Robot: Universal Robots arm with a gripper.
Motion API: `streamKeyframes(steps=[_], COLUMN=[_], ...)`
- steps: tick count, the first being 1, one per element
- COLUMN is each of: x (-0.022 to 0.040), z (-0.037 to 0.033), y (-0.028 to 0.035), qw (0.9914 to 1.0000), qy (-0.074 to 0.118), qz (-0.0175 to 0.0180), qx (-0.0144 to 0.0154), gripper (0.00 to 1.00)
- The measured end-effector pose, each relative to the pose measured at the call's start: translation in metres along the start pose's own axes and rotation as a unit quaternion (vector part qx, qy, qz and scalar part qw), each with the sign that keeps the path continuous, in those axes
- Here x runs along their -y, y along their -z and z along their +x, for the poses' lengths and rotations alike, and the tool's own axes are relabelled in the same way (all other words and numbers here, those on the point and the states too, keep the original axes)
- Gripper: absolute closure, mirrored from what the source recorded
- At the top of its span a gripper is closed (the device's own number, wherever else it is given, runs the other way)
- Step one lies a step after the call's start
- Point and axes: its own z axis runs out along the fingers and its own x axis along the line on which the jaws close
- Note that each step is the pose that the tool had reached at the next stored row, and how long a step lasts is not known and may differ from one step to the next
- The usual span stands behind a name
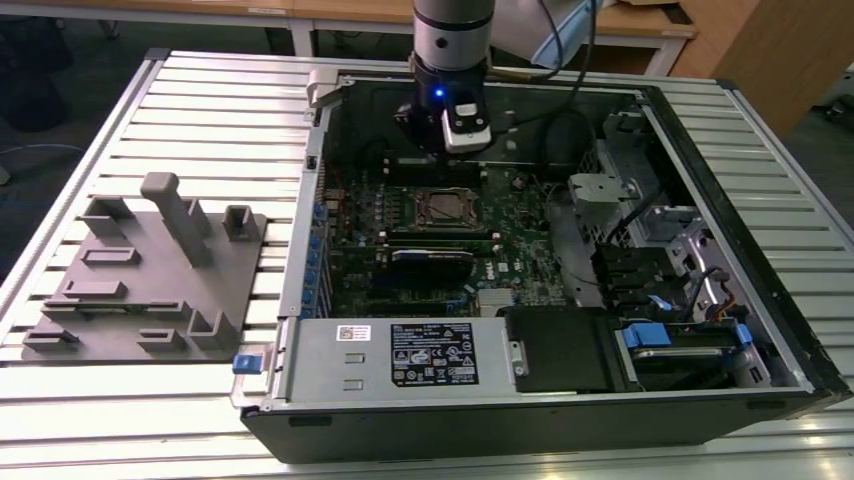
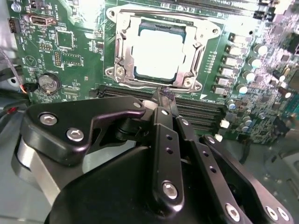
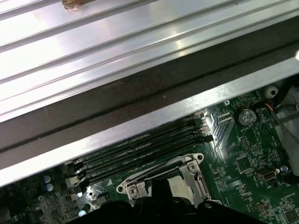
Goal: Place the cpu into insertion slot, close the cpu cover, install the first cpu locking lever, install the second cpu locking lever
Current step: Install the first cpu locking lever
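Ribbed aluminium worktable [image 1: 200, 110] is carrying an open desktop computer case [image 1: 747, 400] lying on its side, with wooden desks standing behind it. Grey moulded fixture tray [image 1: 140, 275] is sitting on the table at the case's 9 o'clock in the exterior view, just beside it. Green motherboard [image 1: 521, 210] is lying flat inside the case. Insertion slot [image 1: 450, 208] is sitting near the board's middle; in the second wrist view it is showing as a silver-rimmed socket [image 2: 161, 49]. Cpu [image 2: 159, 52] is resting inside the slot, its pale metal top facing up through the window. Cpu cover [image 2: 122, 51] is lying closed, framing the chip on all sides; its hinged edge [image 3: 163, 179] is appearing in the first wrist view too. Long black memory slots [image 2: 205, 109] are running just beside the socket, between it and the claw. Round coin battery [image 2: 48, 83] is sitting on the board, well apart from the socket. Gripper [image 2: 164, 95] is hanging above the board at the socket's 12 o'clock in the exterior view [image 1: 454, 135], near it but apart from it; its black fingers [image 2: 161, 126] are pressing together at the tips, clenched and grasping nothing. Silver-grey power supply unit [image 1: 414, 355] is filling the case's 6 o'clock edge.
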Motion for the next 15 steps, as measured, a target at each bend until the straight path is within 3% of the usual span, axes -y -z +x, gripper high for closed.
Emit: streamKeyframes(steps=[5, 10, 12, 15], x=[0.0000, -0.0001, 0.0000, 0.0000], z=[-0.0003, -0.0003, -0.0003, -0.0003], y=[-0.0004, -0.0011, -0.0010, -0.0010], qw=[0.99972, 0.99879, 0.99861, 0.99861], qy=[0.023, 0.049, 0.052, 0.052], qz=[0.0033, 0.0044, 0.0072, 0.0072], qx=[0.0000, -0.0008, -0.0001, 0.0000], gripper=[0.90, 0.90, 0.90, 0.90])
